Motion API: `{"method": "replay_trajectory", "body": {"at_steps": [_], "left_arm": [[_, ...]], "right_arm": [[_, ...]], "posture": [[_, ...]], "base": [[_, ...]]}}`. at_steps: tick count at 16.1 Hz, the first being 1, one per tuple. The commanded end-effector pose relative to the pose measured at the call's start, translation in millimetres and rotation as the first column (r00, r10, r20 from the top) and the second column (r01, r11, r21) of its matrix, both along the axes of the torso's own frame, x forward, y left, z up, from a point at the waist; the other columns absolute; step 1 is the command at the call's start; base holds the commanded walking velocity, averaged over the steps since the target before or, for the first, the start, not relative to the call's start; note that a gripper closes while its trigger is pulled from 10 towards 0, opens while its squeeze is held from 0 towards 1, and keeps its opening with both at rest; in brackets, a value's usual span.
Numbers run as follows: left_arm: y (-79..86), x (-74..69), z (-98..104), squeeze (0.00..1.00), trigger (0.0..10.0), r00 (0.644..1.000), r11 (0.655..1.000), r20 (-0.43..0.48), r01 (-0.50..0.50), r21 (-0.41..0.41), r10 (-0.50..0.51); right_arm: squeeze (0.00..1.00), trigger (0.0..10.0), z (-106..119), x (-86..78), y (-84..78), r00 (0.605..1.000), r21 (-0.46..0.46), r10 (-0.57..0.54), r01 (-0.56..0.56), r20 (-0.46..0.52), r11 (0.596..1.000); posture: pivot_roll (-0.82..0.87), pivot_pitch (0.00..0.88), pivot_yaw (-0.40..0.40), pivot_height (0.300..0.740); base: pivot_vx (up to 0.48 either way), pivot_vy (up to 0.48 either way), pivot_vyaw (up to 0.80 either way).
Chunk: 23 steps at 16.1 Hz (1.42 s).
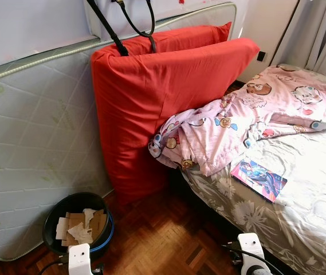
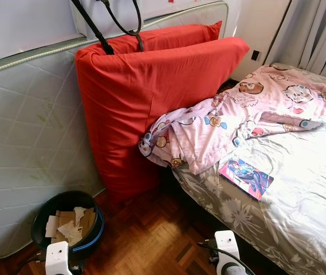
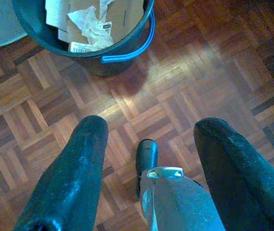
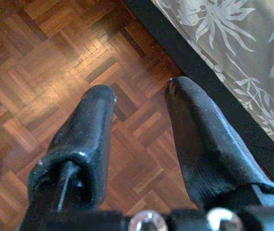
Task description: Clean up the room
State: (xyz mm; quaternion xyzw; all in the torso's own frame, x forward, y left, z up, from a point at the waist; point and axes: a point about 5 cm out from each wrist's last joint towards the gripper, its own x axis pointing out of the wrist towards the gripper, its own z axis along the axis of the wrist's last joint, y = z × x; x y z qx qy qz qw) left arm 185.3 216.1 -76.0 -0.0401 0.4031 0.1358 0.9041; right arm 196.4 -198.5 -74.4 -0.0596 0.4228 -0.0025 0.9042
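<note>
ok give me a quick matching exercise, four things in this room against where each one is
Things:
1. red cushion
2. pink blanket
3. colourful booklet
4. black bucket

Places:
a. flat on the grey bedsheet
b. on the wooden floor, holding cardboard scraps
c. leaning upright against the white mattress
d. crumpled over the bed's corner

Pairs: 1-c, 2-d, 3-a, 4-b

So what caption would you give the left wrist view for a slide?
Open left end effector hanging above parquet floor, near a black bucket of cardboard scraps and crumpled paper.
</note>
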Motion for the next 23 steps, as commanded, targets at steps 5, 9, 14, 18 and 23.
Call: {"method": "replay_trajectory", "body": {"at_steps": [5, 9, 14, 18, 23], "left_arm": [[7.0, -16.8, -8.5, 0.00, 10.0, 0.983, 0.991, -0.129, 0.122, -0.056, -0.128], [-4.8, -19.8, -12.3, 0.00, 10.0, 0.984, 0.991, -0.136, 0.107, -0.076, -0.117], [-13.7, -17.5, -12.6, 0.00, 10.0, 0.984, 0.988, -0.119, 0.121, -0.100, -0.133], [-1.0, -12.7, -8.4, 0.00, 10.0, 0.988, 0.992, -0.112, 0.099, -0.075, -0.107], [-2.1, -8.2, -6.3, 0.00, 10.0, 0.988, 0.989, -0.091, 0.113, -0.094, -0.121]], "right_arm": [[0.00, 10.0, -11.6, -25.5, -10.5, 0.979, 0.139, -0.177, 0.189, -0.097, 0.972], [0.00, 10.0, -10.5, -28.5, -22.4, 0.985, 0.101, -0.133, 0.144, -0.109, 0.984], [0.00, 10.0, -8.0, -27.8, -32.3, 0.987, 0.059, -0.118, 0.125, -0.109, 0.990], [0.00, 10.0, -7.4, -20.3, -20.5, 0.991, 0.082, -0.084, 0.093, -0.102, 0.992], [0.00, 10.0, -6.7, -17.8, -18.6, 0.986, 0.111, -0.137, 0.147, -0.090, 0.983]], "posture": [[-0.08, 0.000, -0.044, 0.740], [-0.08, 0.000, -0.102, 0.740], [-0.08, 0.000, -0.105, 0.740], [-0.08, 0.000, -0.084, 0.740], [-0.05, 0.000, -0.069, 0.740]], "base": [[0.000, 0.000, 0.00], [0.000, 0.000, 0.00], [0.000, 0.000, 0.00], [0.000, 0.000, 0.00], [0.000, 0.000, 0.00]]}}
